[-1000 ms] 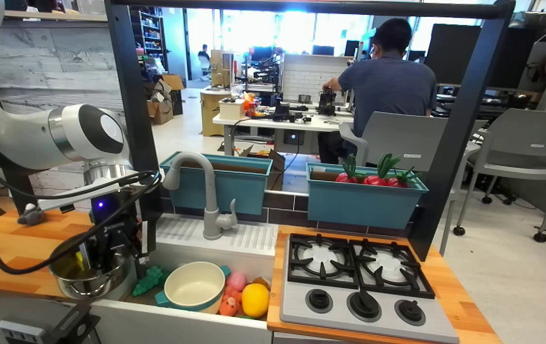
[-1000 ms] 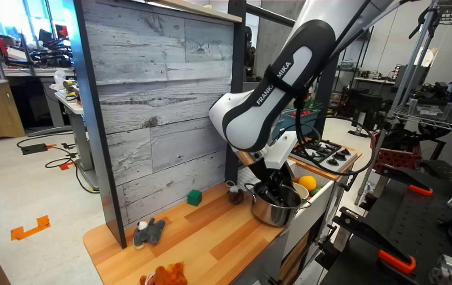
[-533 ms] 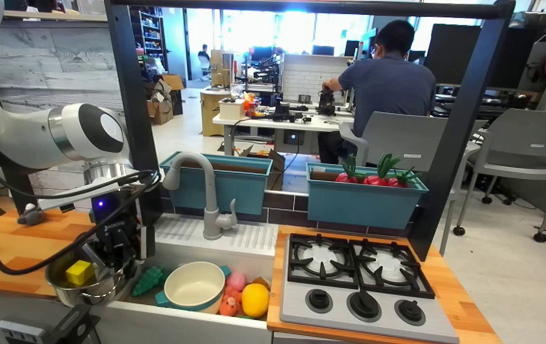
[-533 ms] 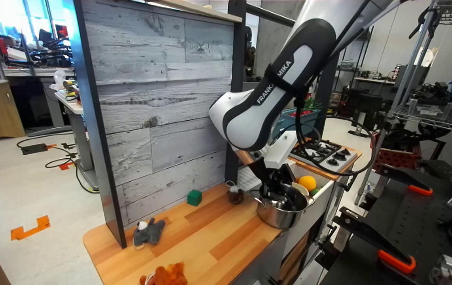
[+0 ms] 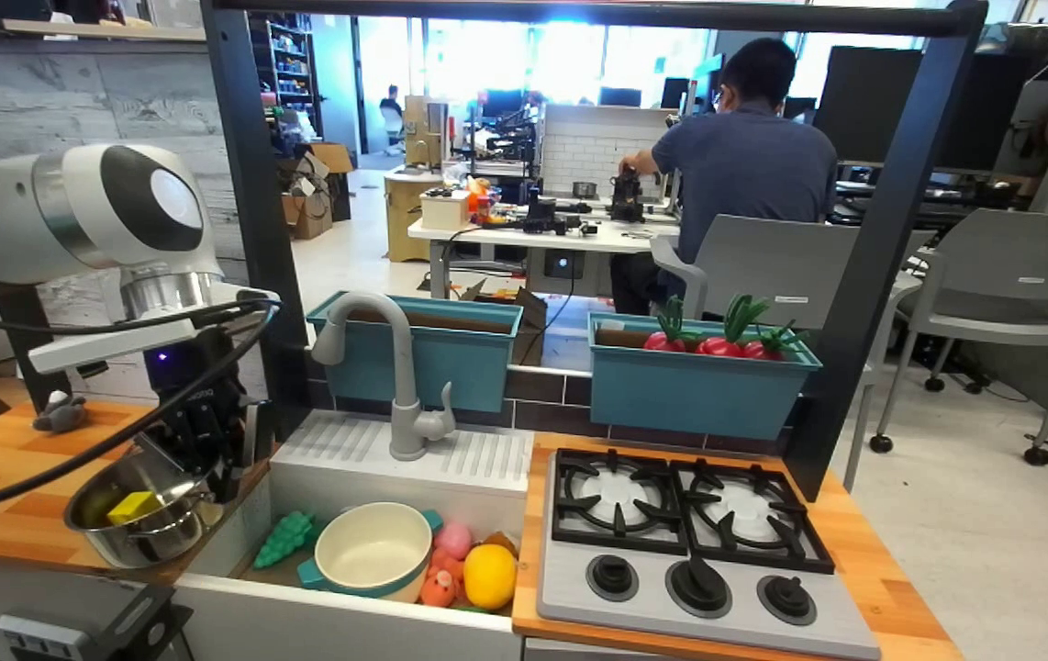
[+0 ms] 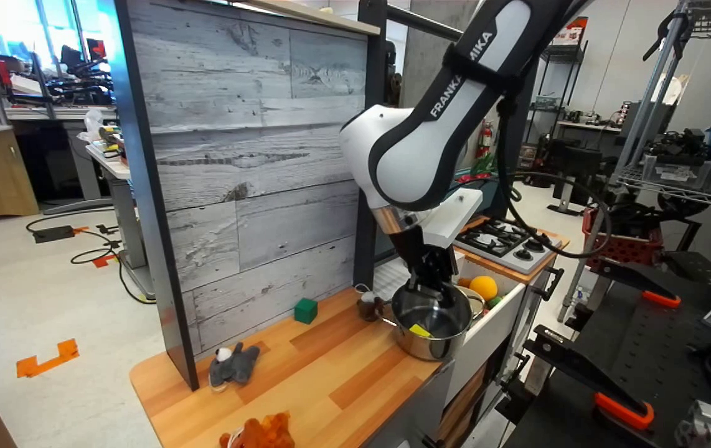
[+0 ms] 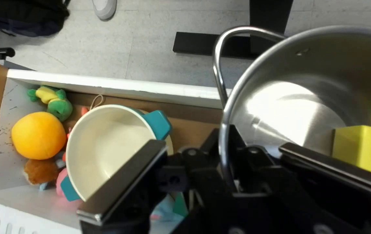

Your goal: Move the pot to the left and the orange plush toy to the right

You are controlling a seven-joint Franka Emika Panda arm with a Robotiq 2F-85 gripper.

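Note:
The shiny steel pot [image 5: 146, 543] tips at the counter's edge beside the sink, its gripped side raised; whether its base touches the wood I cannot tell. My gripper [image 7: 223, 133] is shut on the pot's rim, one fingertip inside the wall and one outside, as the wrist view shows. In both exterior views the gripper [image 6: 435, 300] hangs over the pot's sink side. A yellow block [image 5: 132, 508] lies in the pot [image 7: 335, 58]. The orange plush toy [image 6: 262, 434] rests on the wooden counter well away from the pot, cut by the frame edge in both exterior views.
A grey plush [image 6: 234, 365], a green cube [image 6: 306, 310] and a brown plush [image 6: 369, 306] sit along the wall panel [image 6: 256, 143]. The sink holds a cream and teal pot [image 5: 373, 551] and several soft toys. Faucet [image 5: 406, 367] and stove [image 5: 707, 542] stand beyond.
The gripper has closed on the pot's rim. The arm has risen and shifted left in an exterior view, and the pot has come left with it and tilted.

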